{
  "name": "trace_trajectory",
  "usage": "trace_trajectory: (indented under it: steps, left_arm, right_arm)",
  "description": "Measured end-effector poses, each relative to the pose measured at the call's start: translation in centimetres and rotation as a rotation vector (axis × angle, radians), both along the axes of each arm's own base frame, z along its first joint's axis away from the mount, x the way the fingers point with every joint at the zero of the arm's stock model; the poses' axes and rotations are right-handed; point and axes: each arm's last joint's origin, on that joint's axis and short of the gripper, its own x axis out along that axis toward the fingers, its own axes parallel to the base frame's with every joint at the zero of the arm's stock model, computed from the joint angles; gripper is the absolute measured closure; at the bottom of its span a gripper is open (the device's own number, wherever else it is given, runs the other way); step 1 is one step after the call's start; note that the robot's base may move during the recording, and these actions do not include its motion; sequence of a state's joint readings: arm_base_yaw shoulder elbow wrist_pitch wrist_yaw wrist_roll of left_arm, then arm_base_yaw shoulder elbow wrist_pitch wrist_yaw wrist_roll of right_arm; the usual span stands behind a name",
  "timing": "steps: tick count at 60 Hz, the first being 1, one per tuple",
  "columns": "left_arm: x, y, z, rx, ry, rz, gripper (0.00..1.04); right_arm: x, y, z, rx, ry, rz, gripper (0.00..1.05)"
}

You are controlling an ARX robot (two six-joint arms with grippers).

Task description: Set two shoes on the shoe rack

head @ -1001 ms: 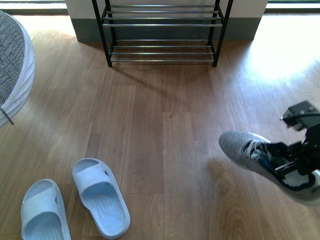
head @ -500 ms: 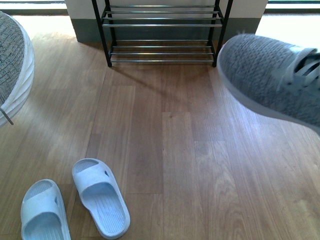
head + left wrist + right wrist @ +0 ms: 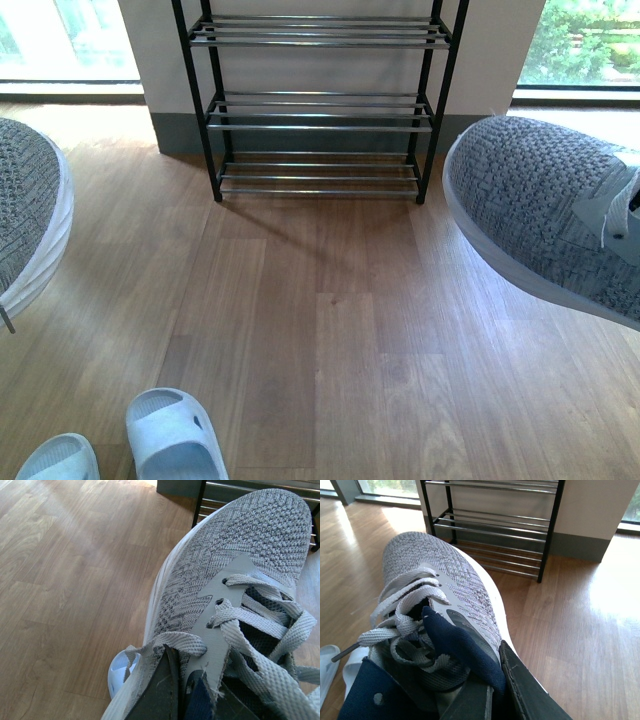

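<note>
Left tool (image 3: 176,696) pinches one sneaker (image 3: 235,555) by its mouth, right tool (image 3: 495,682) pinches the other sneaker (image 3: 435,575) likewise, both aloft, short of the shoe rack (image 3: 318,100). Thin grips, these: a toe could sag and snag on it.

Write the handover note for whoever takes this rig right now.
Left claw: shut on the left-side sneaker, held aloft.
Right claw: shut on the right-side sneaker, also aloft.
Shoe rack: straight ahead, no shoe on its visible tiers.
Done: both sneakers are gripped and lifted.
Left: carry them forward and set both on the rack.
</note>
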State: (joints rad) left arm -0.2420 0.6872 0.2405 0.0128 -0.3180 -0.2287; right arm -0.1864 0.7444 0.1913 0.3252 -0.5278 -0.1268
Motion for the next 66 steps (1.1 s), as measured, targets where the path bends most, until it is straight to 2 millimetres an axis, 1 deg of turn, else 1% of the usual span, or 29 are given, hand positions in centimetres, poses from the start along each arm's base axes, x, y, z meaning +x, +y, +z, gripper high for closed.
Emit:
trace_trajectory:
  steps: [66]
  left_arm:
    - [0.0, -0.06, 0.0, -0.005, 0.001, -0.013, 1.03]
  right_arm:
    - [-0.02, -0.1, -0.08, 0.001, 0.004, -0.016, 1.03]
